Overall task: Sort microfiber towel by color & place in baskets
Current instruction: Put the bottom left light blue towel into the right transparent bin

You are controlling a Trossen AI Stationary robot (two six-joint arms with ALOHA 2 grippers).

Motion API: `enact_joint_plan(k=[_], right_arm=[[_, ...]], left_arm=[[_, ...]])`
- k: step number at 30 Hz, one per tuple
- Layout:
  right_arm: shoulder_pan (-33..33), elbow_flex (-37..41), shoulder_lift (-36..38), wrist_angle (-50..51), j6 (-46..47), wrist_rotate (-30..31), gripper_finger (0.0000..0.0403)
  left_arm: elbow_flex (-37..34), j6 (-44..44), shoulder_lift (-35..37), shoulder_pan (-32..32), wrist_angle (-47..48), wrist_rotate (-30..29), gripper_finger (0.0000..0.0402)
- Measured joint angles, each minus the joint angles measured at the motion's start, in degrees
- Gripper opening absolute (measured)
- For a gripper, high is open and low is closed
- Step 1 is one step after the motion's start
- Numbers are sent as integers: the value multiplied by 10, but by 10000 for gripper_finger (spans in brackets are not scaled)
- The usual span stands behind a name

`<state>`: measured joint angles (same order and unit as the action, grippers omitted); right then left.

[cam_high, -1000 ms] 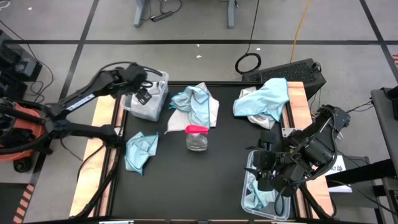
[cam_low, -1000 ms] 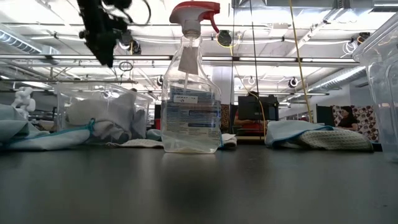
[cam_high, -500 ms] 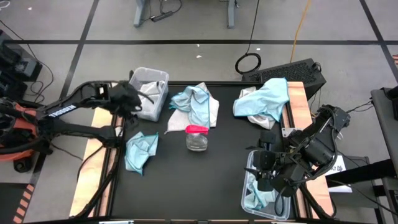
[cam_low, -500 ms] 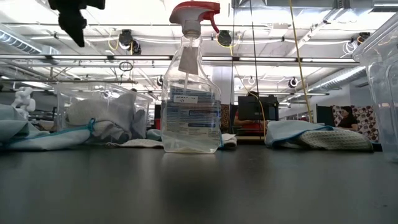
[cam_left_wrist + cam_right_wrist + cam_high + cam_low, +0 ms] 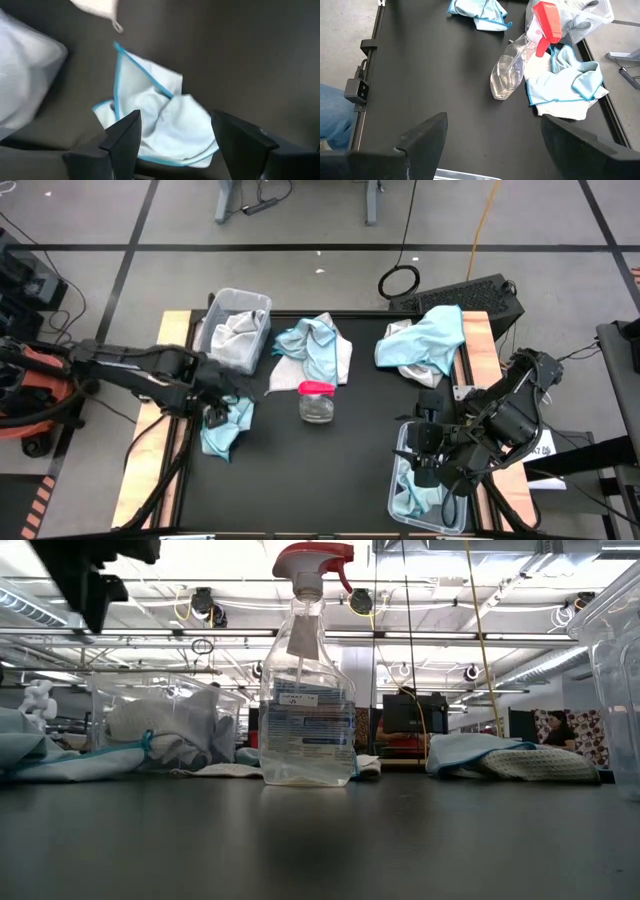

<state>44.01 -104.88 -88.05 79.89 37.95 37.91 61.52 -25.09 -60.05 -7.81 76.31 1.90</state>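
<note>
The left gripper (image 5: 213,412) hovers, fingers spread and empty, over a light blue towel (image 5: 226,423) lying on the surface; the next move, I judge, is dropping to pinch it. Far right, the right gripper (image 5: 425,460) waits with fingers released above the blue-towel basket (image 5: 398,492).

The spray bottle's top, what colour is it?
Red. The spray bottle has a red trigger top, clearest in the low view.
</note>
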Motion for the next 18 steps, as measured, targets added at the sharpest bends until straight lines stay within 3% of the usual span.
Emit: enact_joint_plan(k=[9, 18], right_arm=[[0, 0, 0, -4, 3, -3, 312], [0, 0, 0, -4, 3, -3, 312]], left_arm=[[-77, -43, -50, -104, -42, 0, 246], [-150, -61, -103, -149, -100, -7, 246]])
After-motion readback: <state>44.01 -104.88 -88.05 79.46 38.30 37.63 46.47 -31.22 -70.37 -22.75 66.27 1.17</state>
